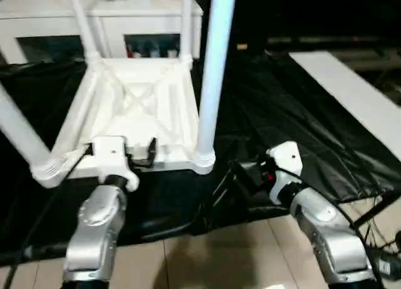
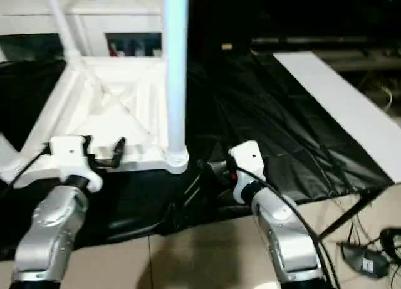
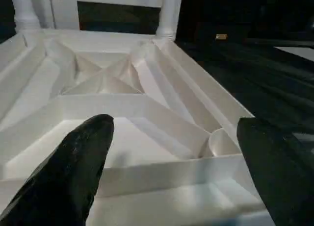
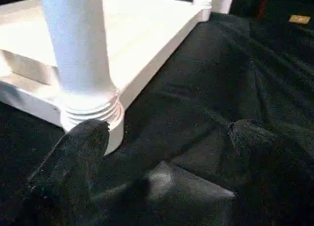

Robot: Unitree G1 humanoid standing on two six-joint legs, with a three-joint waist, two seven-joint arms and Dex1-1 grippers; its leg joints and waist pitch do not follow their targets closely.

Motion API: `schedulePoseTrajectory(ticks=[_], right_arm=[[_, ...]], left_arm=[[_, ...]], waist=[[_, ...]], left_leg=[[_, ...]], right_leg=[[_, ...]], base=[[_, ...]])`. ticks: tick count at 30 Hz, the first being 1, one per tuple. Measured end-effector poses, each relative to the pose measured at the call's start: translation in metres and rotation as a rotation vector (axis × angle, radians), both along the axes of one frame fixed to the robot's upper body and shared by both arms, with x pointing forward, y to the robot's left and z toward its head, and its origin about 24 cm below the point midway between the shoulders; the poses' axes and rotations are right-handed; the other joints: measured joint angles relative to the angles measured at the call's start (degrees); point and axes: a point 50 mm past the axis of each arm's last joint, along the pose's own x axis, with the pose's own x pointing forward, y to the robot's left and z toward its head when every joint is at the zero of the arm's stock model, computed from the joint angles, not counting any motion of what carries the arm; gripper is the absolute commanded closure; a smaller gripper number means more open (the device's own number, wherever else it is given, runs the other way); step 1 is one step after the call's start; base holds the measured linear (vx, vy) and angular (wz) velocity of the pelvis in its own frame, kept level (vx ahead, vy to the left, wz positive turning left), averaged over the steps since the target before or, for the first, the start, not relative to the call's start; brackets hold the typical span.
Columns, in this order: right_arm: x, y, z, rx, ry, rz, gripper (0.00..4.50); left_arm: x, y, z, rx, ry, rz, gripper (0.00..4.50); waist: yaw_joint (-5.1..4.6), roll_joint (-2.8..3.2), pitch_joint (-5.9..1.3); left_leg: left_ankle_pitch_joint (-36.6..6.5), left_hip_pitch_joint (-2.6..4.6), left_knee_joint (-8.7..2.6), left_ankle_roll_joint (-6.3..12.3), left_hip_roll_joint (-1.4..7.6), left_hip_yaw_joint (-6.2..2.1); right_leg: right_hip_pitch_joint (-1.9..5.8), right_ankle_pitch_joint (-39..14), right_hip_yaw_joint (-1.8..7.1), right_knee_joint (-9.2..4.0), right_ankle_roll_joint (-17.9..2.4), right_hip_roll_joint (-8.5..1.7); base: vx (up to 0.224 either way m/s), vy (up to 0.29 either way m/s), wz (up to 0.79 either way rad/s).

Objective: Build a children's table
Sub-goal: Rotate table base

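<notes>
Claws both stand with their fingers wide apart and hold nothing. The left claw (image 1: 139, 152) hovers at the near edge of the tabletop (image 1: 135, 107), its black fingers (image 3: 73, 167) spread over the ribbed underside just inside that edge. The right claw (image 4: 167, 152) hangs over the black sheet (image 1: 282, 113), just beside the tabletop's near right corner; one of its fingers (image 4: 73, 157) is close to the ringed base of the leg there, though contact cannot be told.

The children's table lies upside down on the black sheet, which covers a raised work table, with its ribs and diagonal braces facing up. Four white legs stand in the corner sockets: the near right leg (image 1: 212, 69) rises straight up, the near left leg (image 1: 19, 129) leans out toward the left, and the two far legs (image 1: 84, 26) stand at the far corners. Behind the far edge is a white cabinet (image 1: 144, 19) with glass-fronted compartments. A long white board (image 1: 357, 101) lies on the sheet well to the right. Tiled floor (image 1: 207, 251) shows at the near side, under the silver forearms.
</notes>
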Motion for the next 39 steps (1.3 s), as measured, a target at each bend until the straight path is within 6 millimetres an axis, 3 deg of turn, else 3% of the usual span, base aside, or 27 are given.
schedulePoseTrajectory(ticks=[5,6,8,9,10,11,12,13,14,15,16,17,18,19,20,21,22,24,25,26,27,28,29,33,37,39], right_arm=[[0.004,0.003,0.004,0.003,-0.013,0.009,0.03],[0.004,0.003,0.003,0.006,-0.01,0.008,0.03],[0.005,-0.001,0.0,0.004,0.005,-0.01,0.03],[0.006,-0.004,-0.001,0.011,0.008,-0.036,0.03],[0.006,-0.004,-0.001,0.027,0.006,-0.053,0.03],[0.008,-0.002,0.0,0.04,0.004,-0.062,0.03],[0.011,0.002,0.004,0.068,-0.007,-0.059,0.03],[0.011,0.002,0.005,0.074,-0.013,-0.062,0.03],[0.011,0.0,0.006,0.073,-0.018,-0.076,0.03],[0.01,-0.007,0.004,0.063,-0.014,-0.109,0.03],[0.008,-0.014,0.001,0.055,-0.002,-0.139,0.03],[0.006,-0.021,-0.003,0.045,0.009,-0.165,0.03],[0.006,-0.026,-0.003,0.037,0.011,-0.183,0.03],[0.007,-0.027,-0.001,0.039,0.001,-0.191,0.03],[0.007,-0.028,0.001,0.043,-0.008,-0.195,0.03],[0.007,-0.027,0.0,0.051,-0.005,-0.197,0.03],[0.006,-0.021,-0.001,0.062,0.0,-0.179,0.03],[0.006,-0.017,-0.001,0.062,0.003,-0.159,0.03],[0.006,-0.017,-0.001,0.059,0.003,-0.159,0.03],[0.006,-0.019,-0.001,0.052,0.002,-0.156,0.03],[0.006,-0.024,0.0,0.028,0.002,-0.142,0.03],[0.005,-0.029,0.0,0.005,0.001,-0.131,0.03],[0.005,-0.035,0.001,-0.009,0.002,-0.127,0.03],[0.012,-0.035,0.007,-0.015,-0.024,-0.05,0.03],[0.015,-0.038,0.007,-0.048,-0.03,0.014,0.03],[0.019,-0.043,0.01,-0.076,-0.037,0.043,0.03]], left_arm=[[-0.002,0.005,0.0,0.008,0.0,0.026,0.0],[-0.002,0.007,0.001,0.012,-0.002,0.037,0.0],[-0.001,0.005,0.004,0.013,-0.016,0.029,0.0],[-0.002,0.002,0.004,0.013,-0.018,0.015,0.0],[-0.002,0.003,0.004,0.015,-0.015,0.011,0.0],[-0.004,0.005,0.002,0.02,-0.009,0.012,0.0],[-0.005,0.013,0.0,0.034,0.003,0.033,0.0],[-0.005,0.015,0.001,0.038,0.0,0.04,0.0],[-0.003,0.014,0.004,0.035,-0.009,0.034,0.0],[-0.001,0.008,0.006,0.023,-0.02,0.014,0.0],[0.0,0.001,0.006,0.012,-0.023,-0.01,0.0],[0.001,-0.01,0.006,0.004,-0.025,-0.05,0.0],[0.001,-0.015,0.006,0.005,-0.023,-0.078,0.0],[0.001,-0.014,0.006,0.009,-0.023,-0.08,0.0],[0.001,-0.013,0.006,0.014,-0.024,-0.078,0.0],[0.0,-0.009,0.005,0.025,-0.018,-0.072,0.0],[0.0,-0.006,0.004,0.03,-0.014,-0.067,0.0],[0.0,0.0,0.005,0.043,-0.013,-0.057,0.0],[0.0,0.001,0.005,0.045,-0.014,-0.057,0.0],[0.0,0.001,0.005,0.047,-0.015,-0.067,0.0],[0.0,-0.003,0.007,0.051,-0.023,-0.113,0.0],[0.001,-0.007,0.009,0.063,-0.028,-0.18,0.0],[0.001,-0.012,0.01,0.068,-0.032,-0.252,0.0],[0.0,-0.004,0.011,0.114,-0.015,-0.509,0.0],[0.002,0.004,0.004,0.173,0.058,-0.651,0.0],[0.007,0.008,0.001,0.178,0.1,-0.698,0.0]], waist=[[0.41,-0.82,-0.56],[0.61,-0.97,-0.66],[0.79,-0.85,-0.99],[0.87,-0.51,-1.22],[0.81,-0.31,-1.34],[0.7,-0.59,-1.29],[0.21,-0.72,-1.35],[0.06,-1.09,-1.51],[-0.16,-1.74,-1.76],[0.04,-1.74,-1.74],[0.39,-1.69,-1.74],[0.88,-1.45,-1.66],[1.54,-0.99,-1.52],[1.54,0.02,-1.36],[1.55,1.05,-1.26],[1.4,1.9,-1.08],[0.75,2.12,-1.03],[-0.67,1.73,-0.94],[-1.24,1.38,-1.05],[-1.98,1.3,-1.11],[-1.97,1.1,-1.23],[-1.7,1.25,-1.31],[-1.58,1.21,-1.49],[-0.88,1.05,-1.81],[1.07,1.14,-1.72],[1.56,1.48,-1.46]], left_leg=[[-0.71,0.28,-0.07,0.49,-0.01,0.2],[-1.04,0.05,0.01,0.78,-0.09,0.26],[-2.03,-2.2,1.83,3.94,-0.86,-1.67],[-2.7,-3.36,2.93,5.33,-0.9,-2.85],[-2.79,-3.06,3.07,5.45,-0.83,-3.43],[-2.75,-2.2,2.39,3.69,-0.91,-3.51],[-3.11,-1.11,2.42,2.36,-1.48,-3.56],[-3.5,-0.38,2.4,2.06,-2.18,-3.46],[-3.92,0.09,2.58,2.36,-3.01,-3.05],[-4.63,-0.08,3.51,4.58,-3.4,-2.51],[-4.68,-0.46,4.87,9.11,-3.48,-2.4],[-4.26,-1.21,6.98,10.14,-3.33,-2.4],[-4.09,-2.08,8.2,9.81,-3.27,-2.41],[-3.37,-2.72,7.19,8.55,-2.89,-2.44],[-2.25,-2.96,4.31,6.79,-2.3,-2.39],[-1.4,-2.52,4.23,2.1,-1.38,-2.7],[-1.39,-2.23,4.02,2.07,-1.33,-2.76],[-1.41,-1.69,3.27,2.27,-2.05,-2.6],[-1.5,-1.35,3.15,2.51,-2.5,-2.56],[-1.61,-1.26,3.12,2.69,-2.72,-2.5],[-1.68,-2.03,3.19,3.59,-2.96,-2.27],[-1.91,-2.71,3.58,4.95,-2.93,-2.31],[-1.88,-3.38,3.85,5.6,-2.92,-2.49],[-0.69,-4.54,3.89,3.49,-2.92,-3.1],[0.22,-4.41,2.85,1.76,-2.82,-2.56],[0.59,-4.28,2.8,1.63,-2.12,-1.43]], right_leg=[[0.0,-0.85,0.16,0.27,-0.55,-0.07],[0.01,-1.38,0.2,0.6,-0.78,-0.11],[0.17,-2.06,-1.05,0.54,0.15,-0.39],[0.34,-2.42,-1.99,0.41,0.37,-0.36],[0.12,-2.76,-1.95,0.53,0.6,-0.29],[-0.81,-3.38,-0.65,2.41,-0.1,-0.33],[-2.18,-4.07,1.51,5.95,-0.16,-0.68],[-3.18,-4.07,3.02,7.35,-0.15,-1.32],[-3.58,-4.31,4.63,6.04,1.33,-2.18],[-2.6,-4.32,5.68,6.2,2.32,-1.94],[-1.8,-4.46,6.41,5.69,2.25,-1.69],[-0.74,-4.41,6.68,4.91,2.13,-1.27],[0.49,-4.3,6.76,4.06,1.94,-0.75],[1.39,-4.24,6.27,3.43,1.84,-0.08],[2.14,-4.3,5.53,3.17,1.89,0.78],[2.86,-4.4,4.91,2.98,1.96,1.17],[3.02,-4.45,4.6,2.59,1.78,1.04],[2.31,-5.48,4.64,3.61,-0.97,0.33],[2.14,-5.8,4.67,4.2,-1.42,-0.12],[2.15,-6.04,4.77,4.37,-0.9,-0.36],[2.55,-5.9,5.14,3.88,1.18,-0.48],[2.43,-5.45,5.31,3.41,3.21,-0.38],[2.01,-5.21,5.38,3.46,3.59,-0.2],[-0.05,-5.29,6.41,4.63,3.56,0.2],[-0.39,-4.71,6.31,4.83,3.63,-0.11],[-0.24,-4.53,6.15,4.75,2.94,-0.26]], base=[[0.131,0.019,0.05],[0.105,0.015,0.04],[0.064,0.026,0.27],[0.073,0.025,0.51],[0.205,-0.05,0.32],[0.205,-0.05,0.32],[0.236,-0.084,0.03],[0.079,-0.037,-0.06],[0.079,-0.037,-0.06],[0.0,0.0,0.0],[0.057,-0.008,0.23],[0.057,-0.008,0.23],[0.057,-0.011,0.11],[0.0,0.0,0.0],[0.0,0.0,0.0],[0.056,0.055,-0.1],[0.103,0.05,-0.03],[0.1,0.041,0.06],[0.072,0.023,0.05],[0.072,0.023,0.05],[0.055,0.013,0.03],[0.05,-0.003,0.0],[0.05,-0.003,0.0],[0.041,-0.015,0.04],[-0.039,0.0,0.03],[-0.106,0.003,0.06]])
